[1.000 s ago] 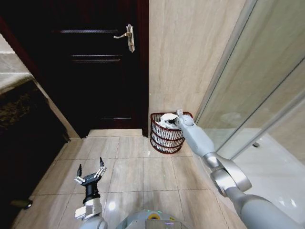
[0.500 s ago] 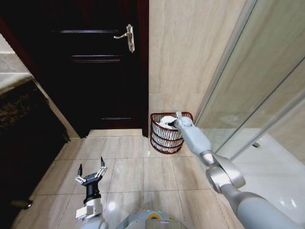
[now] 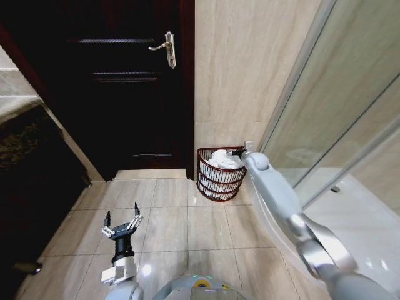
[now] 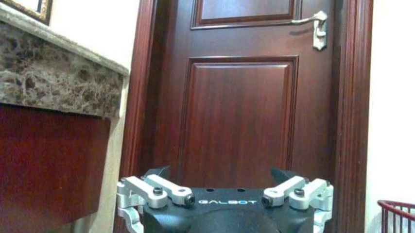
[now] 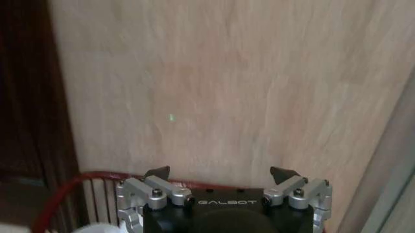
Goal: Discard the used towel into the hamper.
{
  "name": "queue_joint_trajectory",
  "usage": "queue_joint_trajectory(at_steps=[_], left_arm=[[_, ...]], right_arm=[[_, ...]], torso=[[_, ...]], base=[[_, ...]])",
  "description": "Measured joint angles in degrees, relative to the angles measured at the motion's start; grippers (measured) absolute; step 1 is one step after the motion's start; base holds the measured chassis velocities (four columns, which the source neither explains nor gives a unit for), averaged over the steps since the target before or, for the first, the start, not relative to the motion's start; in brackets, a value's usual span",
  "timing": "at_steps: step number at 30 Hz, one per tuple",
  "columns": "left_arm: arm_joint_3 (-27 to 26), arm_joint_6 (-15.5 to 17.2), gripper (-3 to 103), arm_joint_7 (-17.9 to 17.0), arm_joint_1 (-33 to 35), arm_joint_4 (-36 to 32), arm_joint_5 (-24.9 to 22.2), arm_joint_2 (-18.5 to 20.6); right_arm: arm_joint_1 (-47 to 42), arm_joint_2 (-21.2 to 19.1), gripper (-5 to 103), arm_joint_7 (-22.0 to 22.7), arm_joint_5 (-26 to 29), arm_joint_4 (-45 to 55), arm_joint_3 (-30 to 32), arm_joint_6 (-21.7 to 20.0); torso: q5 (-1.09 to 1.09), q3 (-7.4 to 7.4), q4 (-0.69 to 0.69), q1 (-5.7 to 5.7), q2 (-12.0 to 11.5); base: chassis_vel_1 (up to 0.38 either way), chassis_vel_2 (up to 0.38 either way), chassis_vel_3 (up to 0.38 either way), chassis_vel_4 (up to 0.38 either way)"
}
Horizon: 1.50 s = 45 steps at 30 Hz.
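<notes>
Since the earlier frame the right arm has swung toward the right-hand rim of the hamper [image 3: 220, 173]; before, its wrist sat over the basket's middle, on top of the white towel [image 3: 225, 161]. Left arm unchanged.

Nearest: left gripper [image 3: 122, 221] parked low over the beige floor tiles [image 3: 175, 228], fingers spread wide, nothing between them. Well apart from the hamper. Its wrist camera faces the dark wooden door [image 4: 243, 97] with the marble counter [image 4: 55, 73] to one side.

Farther: right gripper [image 3: 239, 150] at the hamper's upper right rim, just above the towel. Fingers are spread wide.

Farthest: hamper stands on the floor against the beige wall [image 3: 244, 69], between door frame and glass shower panel [image 3: 340, 119]. Towel lies inside, heaped to the rim.
</notes>
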Motion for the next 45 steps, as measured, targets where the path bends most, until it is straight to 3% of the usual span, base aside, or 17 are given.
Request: queue_joint_trajectory(at_steps=[3,9,11,20,29,45], left_arm=[[0.14,0.87,100,0.34,-0.02,-0.98,0.01,0.4],[0.48,2.12,100,1.19,-0.4,-1.88,-0.02,0.6],[0.69,4.22,100,1.91,-0.25,-3.18,-0.22,0.62],[-0.4,7.47,100,7.97,-0.53,-6.59,-1.94,1.1],[0.58,10.76,100,8.57,-0.47,-10.0,-1.11,1.01],[1.36,11.53,100,8.52,-0.43,-10.83,1.85,1.11]], right_arm=[[-7.69,-2.92,100,3.96,-0.81,14.59,2.78,2.41],[-18.9,-3.63,100,6.07,-7.27,27.62,7.06,5.81],[-27.4,-2.55,100,6.34,-12.37,33.0,9.42,7.98],[-44.12,2.57,100,6.11,-24.93,40.57,16.57,13.76],[-50.81,6.11,100,5.98,-27.25,45.47,20.82,15.41],[-53.54,8.48,100,4.79,-31.3,47.51,22.06,16.94]], torso=[[-0.03,-0.01,0.03,0.0,0.0],[-0.04,-0.02,0.01,-0.01,0.01],[0.0,-0.01,0.01,0.0,0.01],[-0.02,0.04,0.0,0.02,0.09],[-0.03,1.43,0.01,0.67,2.14],[-0.02,4.05,0.01,1.93,6.02]], base=[[0.0,0.0,0.0,0.0],[0.0,0.0,0.0,0.0],[0.0,0.0,0.0,0.0],[0.0,0.0,0.0,0.0],[0.0,0.0,0.0,0.0],[0.0,0.0,0.0,0.0]])
